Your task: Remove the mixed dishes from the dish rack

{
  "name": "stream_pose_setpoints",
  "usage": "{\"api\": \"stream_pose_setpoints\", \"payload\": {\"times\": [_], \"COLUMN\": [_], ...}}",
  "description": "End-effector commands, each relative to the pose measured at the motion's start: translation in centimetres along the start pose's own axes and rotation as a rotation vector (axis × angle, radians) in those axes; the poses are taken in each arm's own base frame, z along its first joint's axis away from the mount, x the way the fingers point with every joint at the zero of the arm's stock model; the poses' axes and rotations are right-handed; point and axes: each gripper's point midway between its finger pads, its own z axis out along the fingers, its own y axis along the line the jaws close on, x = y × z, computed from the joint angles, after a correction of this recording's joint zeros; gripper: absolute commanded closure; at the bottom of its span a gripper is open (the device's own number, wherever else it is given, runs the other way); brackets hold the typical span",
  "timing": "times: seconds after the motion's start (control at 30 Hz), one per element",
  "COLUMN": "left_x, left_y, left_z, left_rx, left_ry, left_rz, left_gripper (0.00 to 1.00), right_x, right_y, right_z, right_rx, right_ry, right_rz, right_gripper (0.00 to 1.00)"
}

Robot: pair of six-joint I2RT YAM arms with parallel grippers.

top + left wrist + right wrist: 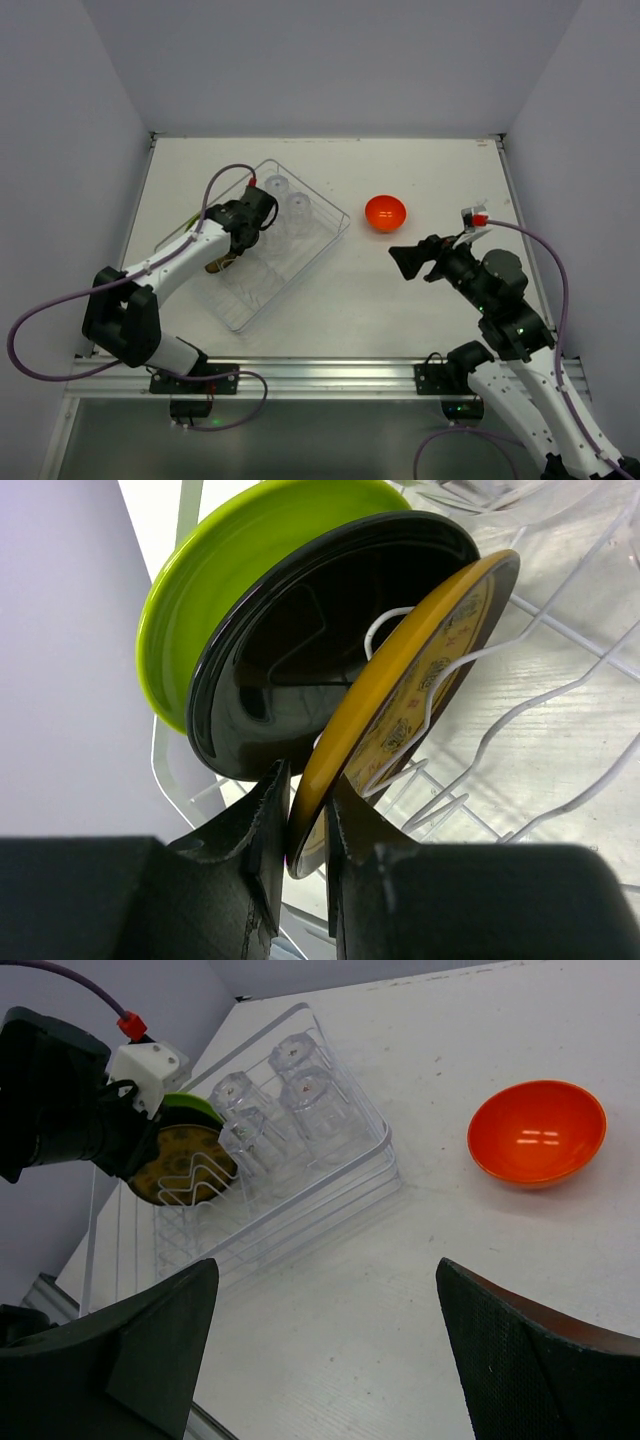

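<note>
Left arm extended forward from its base, its forearm angled over the near-left side of the dish rack (388, 1150) and its wrist tipped down into the rack. The left gripper (306, 790) stood closed on the upper rim of a yellow patterned plate (420, 670), one finger pressed against each face. That plate stood on edge among the wire ridges (560, 690), leaning away from the fingers. Directly behind the plate's plain face, just left of the left finger, stood a glossy black plate (300, 650), and behind that the lime-green plate (220, 570), both also on edge in the rack. Four clear tumblers (310, 1095) stood together in the far part of the rack, beyond the held plate. Right arm bent at the elbow, its forearm turned inward toward the rack, the right gripper (328, 1265) hanging above the white table (420, 170) with its jaws spread wide and nothing between them. The orange-red bowl (538, 1132) sat upright on the table outside the rack, ahead of the right gripper and to its right, well apart from the fingers; the rack lay ahead of that gripper and to its left.
</note>
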Motion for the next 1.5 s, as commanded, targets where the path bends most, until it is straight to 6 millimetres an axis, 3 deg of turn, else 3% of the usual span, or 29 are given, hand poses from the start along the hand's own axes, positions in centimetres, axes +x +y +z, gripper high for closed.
{"api": "stream_pose_setpoints", "payload": {"times": [0.0, 0.73, 1.2, 1.33, 1.37, 1.43, 1.47], "left_x": [-2.3, -2.9, -4.7, -7.0, -8.4, -9.1, -10.8], "left_y": [1.6, 4.3, 6.6, 6.0, 5.9, 3.8, 3.5], "left_z": [-0.9, -6.4, -12.2, -15.7, -17.0, -19.4, -21.1], "left_rx": [-0.09, -0.048, 0.097, 0.279, 0.339, 0.529, 0.617], "left_ry": [-0.085, -0.138, -0.308, -0.464, -0.532, -0.623, -0.713], "left_rz": [-0.052, -0.129, -0.287, -0.409, -0.483, -0.522, -0.592], "left_gripper": [1.0, 1.0, 1.0, 1.0, 1.0, 1.0, 1.0], "right_x": [-0.7, -1.5, -2.1, -2.0, -2.3, -1.9, -1.7], "right_y": [0.0, -0.2, 0.3, 1.8, 2.6, 3.7, 5.0], "right_z": [-0.2, -0.5, -0.5, -0.6, -0.6, -0.4, -0.5], "right_rx": [-0.004, 0.016, -0.012, -0.102, -0.141, -0.207, -0.285], "right_ry": [-0.042, -0.076, -0.114, -0.123, -0.132, -0.11, -0.095], "right_rz": [-0.022, -0.023, -0.02, -0.008, -0.002, 0.014, 0.03], "right_gripper": [0.09, 0.08, 0.08, 0.08, 0.08, 0.08, 0.08]}}
